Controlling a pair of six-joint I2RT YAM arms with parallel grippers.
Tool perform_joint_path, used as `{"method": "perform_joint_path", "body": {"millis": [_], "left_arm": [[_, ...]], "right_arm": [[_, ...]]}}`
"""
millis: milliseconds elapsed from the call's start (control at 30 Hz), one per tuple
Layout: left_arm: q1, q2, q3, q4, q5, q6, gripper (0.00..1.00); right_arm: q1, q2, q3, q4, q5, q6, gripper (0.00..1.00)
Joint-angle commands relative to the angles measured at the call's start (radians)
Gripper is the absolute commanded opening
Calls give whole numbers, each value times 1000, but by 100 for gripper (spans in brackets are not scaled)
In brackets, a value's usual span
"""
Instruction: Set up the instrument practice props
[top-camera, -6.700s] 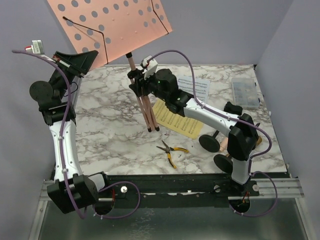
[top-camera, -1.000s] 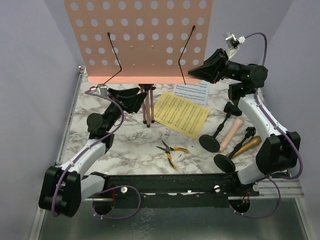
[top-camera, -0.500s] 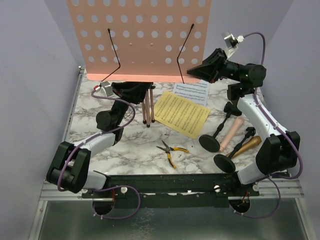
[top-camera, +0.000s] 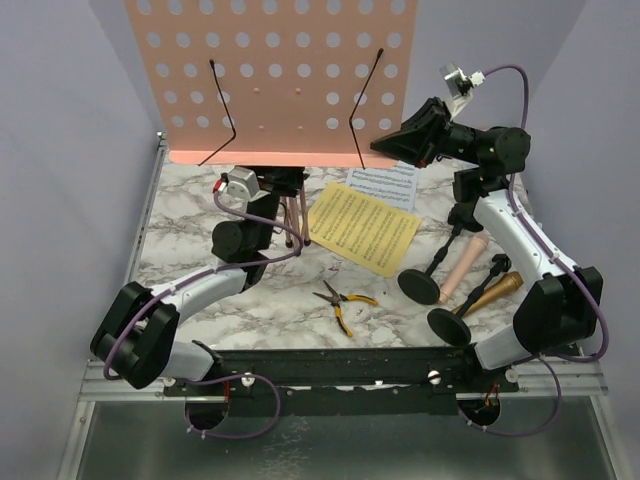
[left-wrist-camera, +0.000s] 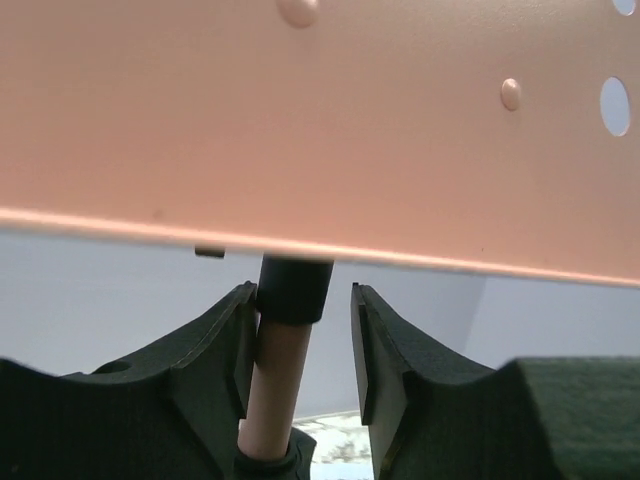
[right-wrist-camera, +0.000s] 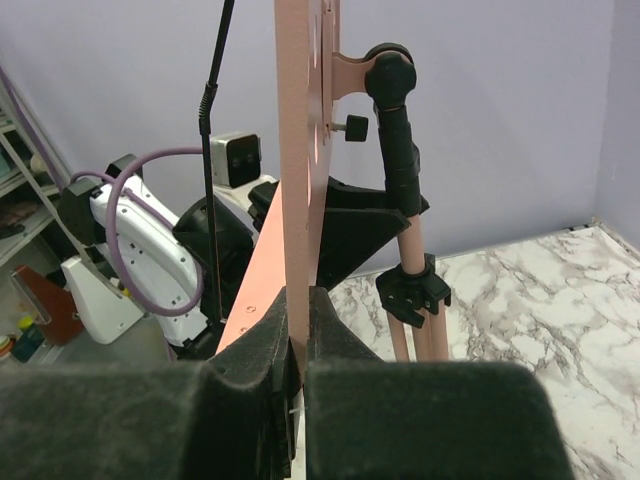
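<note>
The music rack's desk (top-camera: 290, 80) runs off the overhead picture's top edge, and its lower lip hides the left claw (left-wrist-camera: 300, 345) there. The white page (top-camera: 388, 185) is partly covered too, its print unreadably small.

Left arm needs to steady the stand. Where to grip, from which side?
The pole just under its black collar, from the near side with jaws level, one each side. It stands upright, round and slim there; the desk overhangs above, the legs bunch below. The left gripper straddles that spot.

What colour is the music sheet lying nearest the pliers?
Yellow, with dark printed lines. The music sheet shows best in the top external view.
</note>
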Motion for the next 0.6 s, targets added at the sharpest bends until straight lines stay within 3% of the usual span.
{"method": "perform_joint_path", "body": {"millis": [0, 267, 333, 433, 567], "left_arm": [[-70, 22, 103, -22, -54, 214, 47], [-73, 49, 167, -101, -36, 306, 43], [-73, 45, 173, -130, -25, 322, 34], [-75, 15, 166, -175, 4, 349, 9], [-74, -49, 129, -216, 60, 367, 0]], "right_arm": [[24, -48, 19, -5, 96, 4, 0], [51, -85, -3, -55, 106, -32, 0], [62, -91, -6, -73, 112, -46, 0], [74, -106, -15, -109, 124, -83, 0], [82, -140, -24, -243, 180, -171, 1]]}}
